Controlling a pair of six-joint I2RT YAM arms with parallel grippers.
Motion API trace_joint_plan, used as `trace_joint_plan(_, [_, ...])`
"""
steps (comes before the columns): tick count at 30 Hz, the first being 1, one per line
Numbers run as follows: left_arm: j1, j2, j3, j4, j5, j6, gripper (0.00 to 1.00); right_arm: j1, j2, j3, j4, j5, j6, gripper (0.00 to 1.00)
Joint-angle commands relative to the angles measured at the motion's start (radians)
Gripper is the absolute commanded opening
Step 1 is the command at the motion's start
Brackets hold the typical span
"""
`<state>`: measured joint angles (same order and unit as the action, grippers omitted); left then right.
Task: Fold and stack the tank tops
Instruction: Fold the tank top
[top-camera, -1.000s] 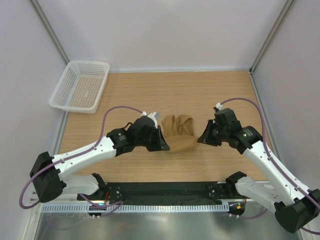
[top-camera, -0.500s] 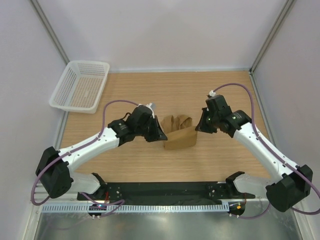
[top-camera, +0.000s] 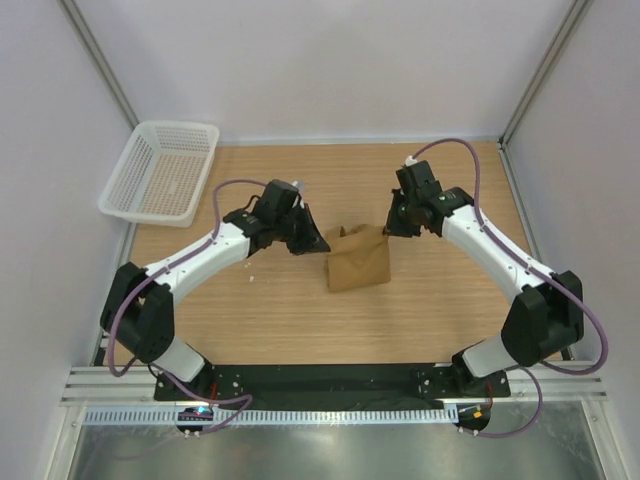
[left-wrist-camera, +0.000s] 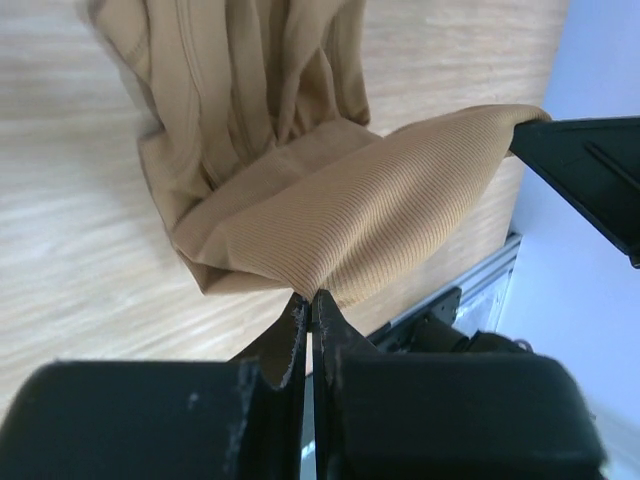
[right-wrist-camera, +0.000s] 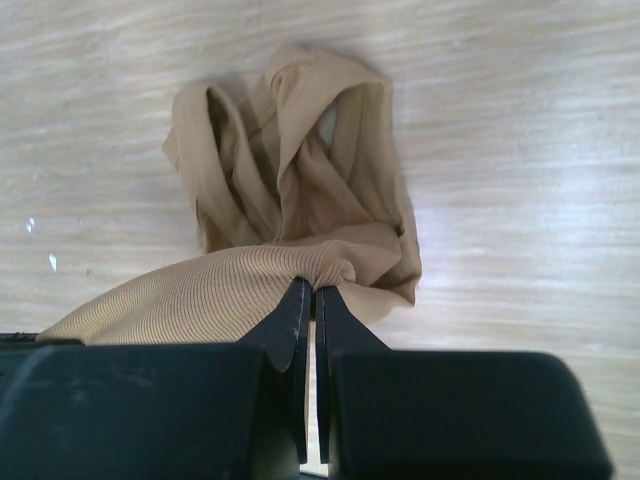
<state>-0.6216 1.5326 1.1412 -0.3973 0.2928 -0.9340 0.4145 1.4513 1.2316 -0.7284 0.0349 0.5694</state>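
sitting well off to the left of the left hand, near the far corner, is a white plastic mesh basket (top-camera: 160, 172), rectangular, with flared walls pierced all over by small holes. the tabletop (top-camera: 250, 320) is a pale wood-grain surface, smooth and slightly glossy, closed in by plain matt walls.

the left arm is white-shelled with black joints, and a purple cable loops along it. its left hand (left-wrist-camera: 308, 305) has two hard black fingers pressed together, clamped on one corner of the tank top (top-camera: 358, 262) right at their tips.

the tank top is tan-brown, thin and soft, and it sits between the two hands, touching both. the layer pinched by the hands is lifted clear and pulled into a fairly taut sheet. close up, this sheet shows a fine, even rib running across it. beyond the fingertips the rest of the cloth lies bunched on the tabletop, its narrow straps and armholes gathered in long soft folds and loops. from above, the whole piece reads as a roughly rectangular folded shape.

to the right, the right hand (right-wrist-camera: 310, 290) has the same black fingers drawn together, gripping the opposite corner of the lifted ribbed layer, where the cloth puckers into a small knot at the fingertips. its arm is also white and black, with a purple cable arching over it.
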Motion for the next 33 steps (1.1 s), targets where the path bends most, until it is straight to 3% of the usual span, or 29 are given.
trace_joint_plan(1, [0.046, 0.064, 0.081, 0.020, 0.043, 0.037, 0.00, -0.042, 0.055, 0.080, 0.078, 0.020, -0.031, 0.01])
trace_joint_plan(14, [0.183, 0.357, 0.262, 0.054, 0.081, 0.037, 0.00, -0.098, 0.405, 0.317, 0.178, -0.073, -0.022, 0.01])
trace_joint_plan(20, [0.246, 0.568, 0.449, 0.046, 0.095, 0.046, 0.01, -0.121, 0.601, 0.428, 0.279, -0.075, 0.014, 0.04])
trace_joint_plan(22, [0.266, 0.636, 0.540, 0.037, 0.103, 0.046, 0.06, -0.125, 0.642, 0.454, 0.339, -0.053, 0.024, 0.17])
trace_joint_plan(23, [0.270, 0.696, 0.569, 0.037, 0.115, 0.047, 0.16, -0.126, 0.682, 0.465, 0.339, -0.040, 0.032, 0.34])
trace_joint_plan(24, [0.272, 0.719, 0.604, 0.031, 0.124, 0.055, 0.29, -0.126, 0.692, 0.470, 0.345, -0.024, 0.035, 0.58])
trace_joint_plan(25, [0.272, 0.734, 0.658, 0.012, 0.124, 0.064, 0.48, -0.126, 0.692, 0.442, 0.365, -0.001, 0.035, 0.64])
trace_joint_plan(26, [0.270, 0.733, 0.667, 0.003, 0.121, 0.078, 0.53, -0.125, 0.667, 0.415, 0.417, 0.000, 0.034, 0.70])
trace_joint_plan(28, [0.270, 0.695, 0.658, 0.005, 0.082, 0.093, 0.65, -0.126, 0.618, 0.329, 0.467, 0.006, 0.026, 0.77])
trace_joint_plan(33, [0.270, 0.527, 0.539, 0.014, 0.039, 0.126, 0.67, -0.129, 0.442, 0.220, 0.495, 0.043, -0.026, 0.75])
